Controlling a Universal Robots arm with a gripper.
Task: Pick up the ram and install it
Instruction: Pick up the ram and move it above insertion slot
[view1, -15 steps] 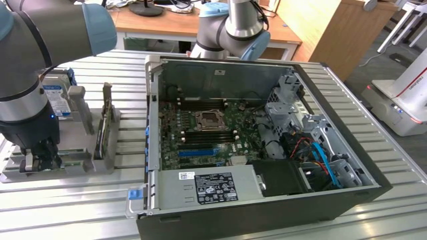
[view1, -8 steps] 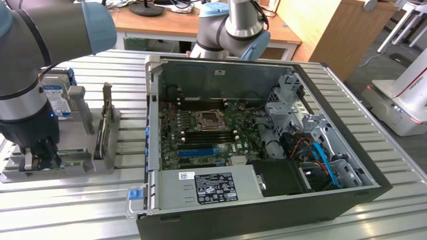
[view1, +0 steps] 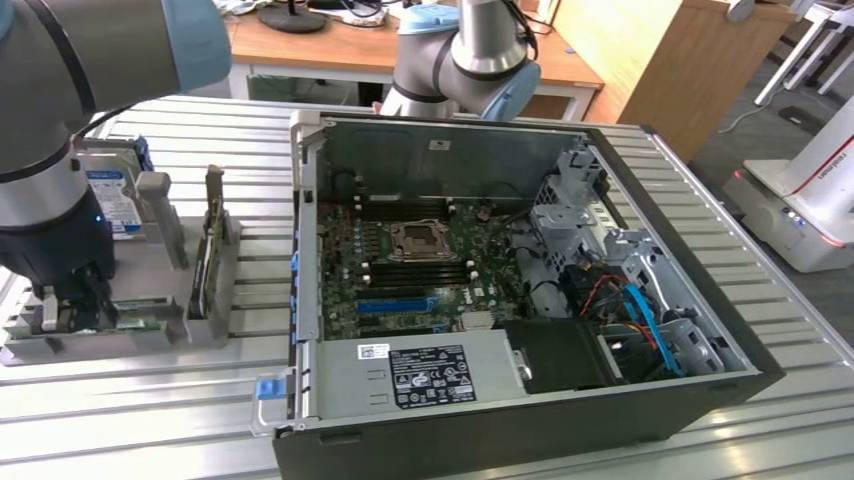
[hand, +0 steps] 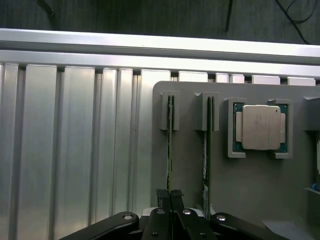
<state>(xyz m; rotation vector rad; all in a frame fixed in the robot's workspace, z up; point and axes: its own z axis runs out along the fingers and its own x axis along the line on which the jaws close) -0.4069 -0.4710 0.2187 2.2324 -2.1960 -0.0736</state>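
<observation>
The ram (hand: 170, 145) is a thin green stick standing on edge in a slot of the grey holder (hand: 187, 160). My gripper (hand: 170, 196) is shut around its middle, one black finger on each side. A second stick (hand: 207, 150) stands in the neighbouring slot, untouched. In the exterior view my gripper (view1: 83, 310) reaches down into the holder (view1: 134, 345) at the left of the table, and the stick it grips shows on both sides of the gripper.
A square silver processor (hand: 260, 127) lies in the holder beside the sticks. A blue-labelled hard drive (view1: 118, 205) stands behind the gripper. The open computer case (view1: 694, 400) lies to the exterior view's right, its motherboard (view1: 414, 265) exposed. The table (view1: 160, 420) is ribbed aluminium.
</observation>
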